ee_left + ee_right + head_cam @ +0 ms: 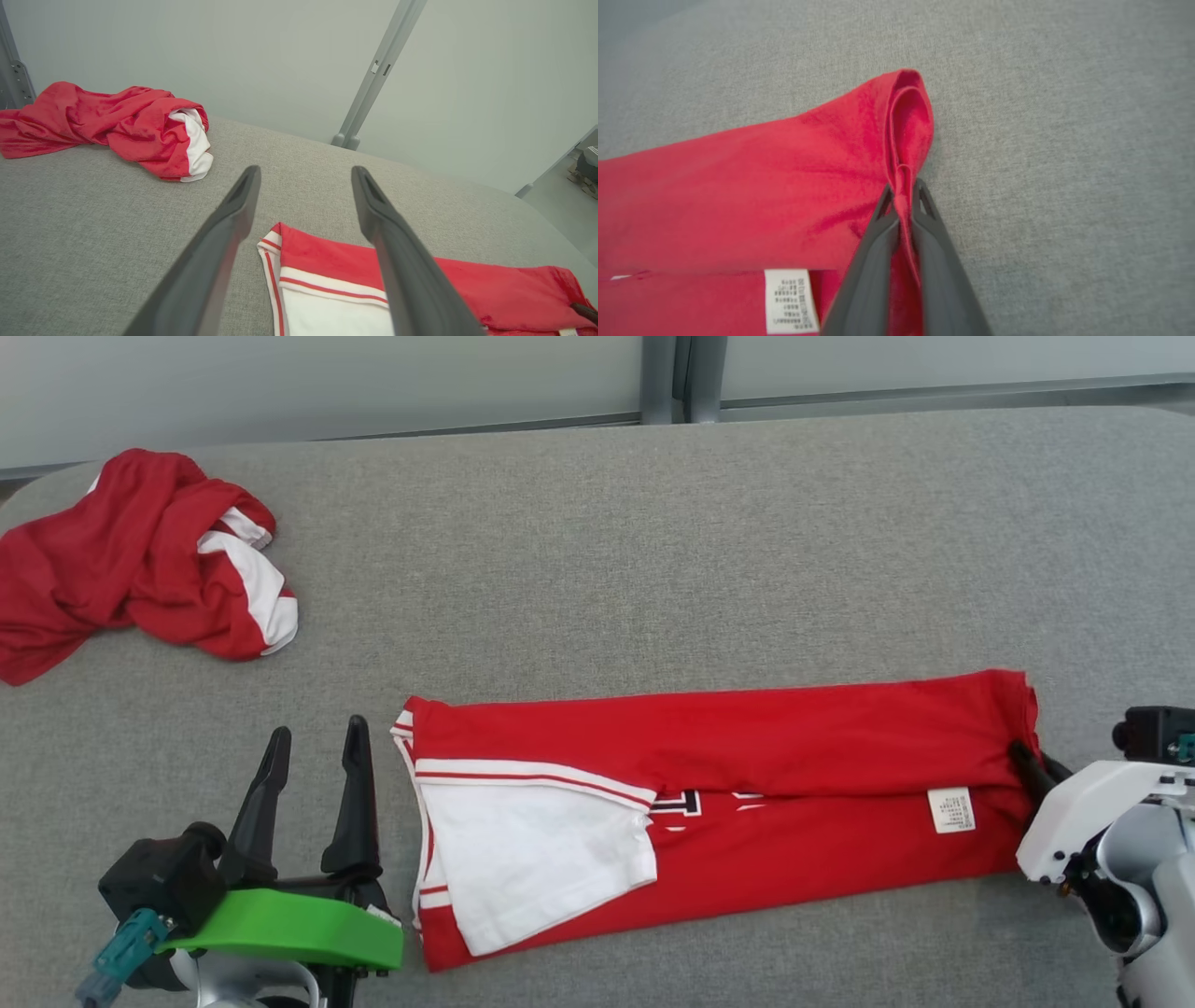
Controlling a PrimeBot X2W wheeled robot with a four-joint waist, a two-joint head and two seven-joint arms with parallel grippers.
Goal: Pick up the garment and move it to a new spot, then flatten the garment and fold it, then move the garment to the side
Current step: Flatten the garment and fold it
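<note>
A grey woven fabric covers the counter (653, 541), and its far corners are rounded. On the far left corner lies a second piece of clothing (140, 555), red with white parts, crumpled in a heap. Behind the counter stands a pale, smooth wall (327, 383). A grey metal post (680, 378) divides this wall in two panels. In the left wrist view a strip of pale floor (556, 205) shows at the right, with a dark object (587, 168) on it, too small to tell.
</note>
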